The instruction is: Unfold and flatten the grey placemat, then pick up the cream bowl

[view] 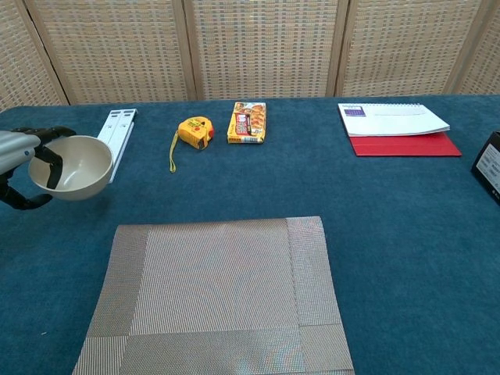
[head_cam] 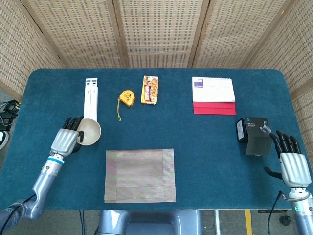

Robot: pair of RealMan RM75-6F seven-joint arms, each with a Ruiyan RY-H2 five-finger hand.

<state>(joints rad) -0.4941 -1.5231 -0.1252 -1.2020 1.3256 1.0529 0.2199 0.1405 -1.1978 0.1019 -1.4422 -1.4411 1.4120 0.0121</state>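
Cream bowl (view: pixel 72 167) sits in the left hand (head_cam: pixel 65 140), fingers curled over its near rim and thumb beneath; it appears lifted off the blue table (head_cam: pixel 205 147) and tilted, though the head view leaves that unclear. It hangs just beside the white folding stand (head_cam: pixel 90 100). Grey placemat (head_cam: pixel 140 175) lies spread flat near the front edge. Right hand (head_cam: pixel 292 164) rests empty, fingers straight and apart, next to the black box (head_cam: pixel 253 135).
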